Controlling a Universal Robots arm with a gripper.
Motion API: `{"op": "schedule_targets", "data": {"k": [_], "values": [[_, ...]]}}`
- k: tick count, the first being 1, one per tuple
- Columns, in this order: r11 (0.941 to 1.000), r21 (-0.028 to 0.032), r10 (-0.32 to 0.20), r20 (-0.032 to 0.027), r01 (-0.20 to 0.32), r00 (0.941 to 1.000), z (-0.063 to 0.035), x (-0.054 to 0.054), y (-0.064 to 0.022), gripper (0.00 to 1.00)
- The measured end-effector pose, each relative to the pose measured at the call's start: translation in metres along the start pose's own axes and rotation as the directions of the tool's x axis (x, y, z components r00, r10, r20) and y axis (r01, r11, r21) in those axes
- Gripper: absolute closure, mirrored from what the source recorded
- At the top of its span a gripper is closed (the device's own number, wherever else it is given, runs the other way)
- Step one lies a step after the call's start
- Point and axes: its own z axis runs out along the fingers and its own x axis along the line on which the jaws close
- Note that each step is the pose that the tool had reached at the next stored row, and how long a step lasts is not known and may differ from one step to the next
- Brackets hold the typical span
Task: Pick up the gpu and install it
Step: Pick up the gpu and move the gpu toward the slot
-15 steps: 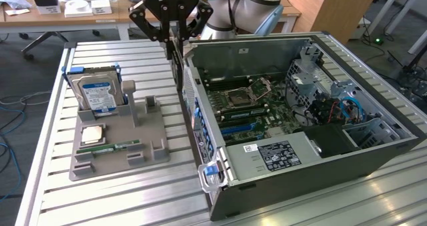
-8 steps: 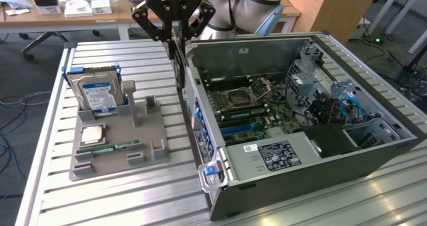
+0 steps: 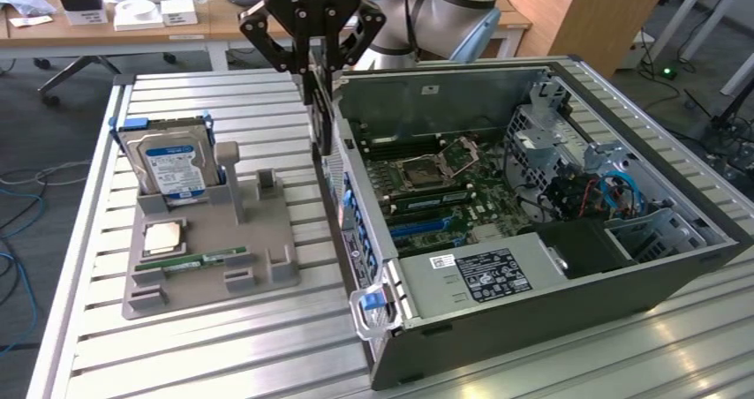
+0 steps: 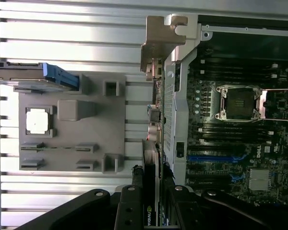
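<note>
1. Looking at the exterior view, you find the gripper (image 3: pixel 316 71) hanging over the far end of the case (image 3: pixel 531 319), above the wall that faces the tray (image 3: pixel 200 284).
2. Its fingers (image 3: pixel 282 59) are clenched on the gpu (image 3: pixel 320 116), which hangs upright and edge-down between them, clear of the table (image 3: pixel 236 346).
3. From the wrist view you see the gripper (image 4: pixel 151 206) pinching the gpu (image 4: pixel 151 163) across its thin edge, with the silver bracket at the end away from the fingers (image 4: pixel 129 206).
4. The card runs along the rim of that case (image 4: pixel 175 96) wall, just on the tray (image 4: pixel 67 91) side of it. Whether it touches the wall, you cannot tell.
5. The motherboard (image 3: pixel 436 187) lies uncovered inside the open case, and the card is not seated in any of its slots (image 4: pixel 211 158).
6. The case lies on its side along the table's edge on the exterior view's right. The grey tray sits beside it toward the left edge.
7. On the tray, the hard drive (image 3: pixel 171 165) stands upright at the far left corner, the processor chip (image 3: pixel 162 237) lies in a pocket by the left edge, and the memory stick (image 3: pixel 194 259) stands on its long edge nearer the front edge.
</note>
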Motion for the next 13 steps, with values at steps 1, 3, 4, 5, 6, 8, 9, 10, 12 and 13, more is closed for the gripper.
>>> {"op": "schedule_targets", "data": {"k": [1,3,4,5,6,8,9,10,12,13], "values": [[1.0000,0.0000,0.000,0.0000,0.000,1.0000,0.0000,-0.0007,0.0000,0.74],[1.0000,0.0000,0.000,0.0001,0.000,1.0000,0.0001,-0.0020,0.0000,0.74],[1.0000,0.0000,0.000,0.0000,0.000,1.0000,0.0000,-0.0026,0.0000,0.74],[1.0000,0.0000,0.000,0.0000,0.000,1.0000,0.0001,-0.0032,0.0000,0.74],[1.0000,0.0000,0.000,0.0000,0.000,1.0000,0.0001,-0.0039,-0.0001,0.74],[1.0000,-0.0001,0.000,0.0000,0.000,1.0000,0.0002,-0.0053,-0.0001,0.74],[1.0000,-0.0001,0.000,0.0000,0.000,1.0000,0.0002,-0.0059,-0.0001,0.74],[1.0000,-0.0002,0.000,0.0000,0.000,1.0000,0.0002,-0.0066,-0.0001,0.74],[1.0000,-0.0003,0.000,0.0000,0.000,1.0000,0.0002,-0.0080,-0.0001,0.74],[1.0000,-0.0003,0.000,0.0001,0.000,1.0000,0.0003,-0.0089,-0.0001,0.74]]}}
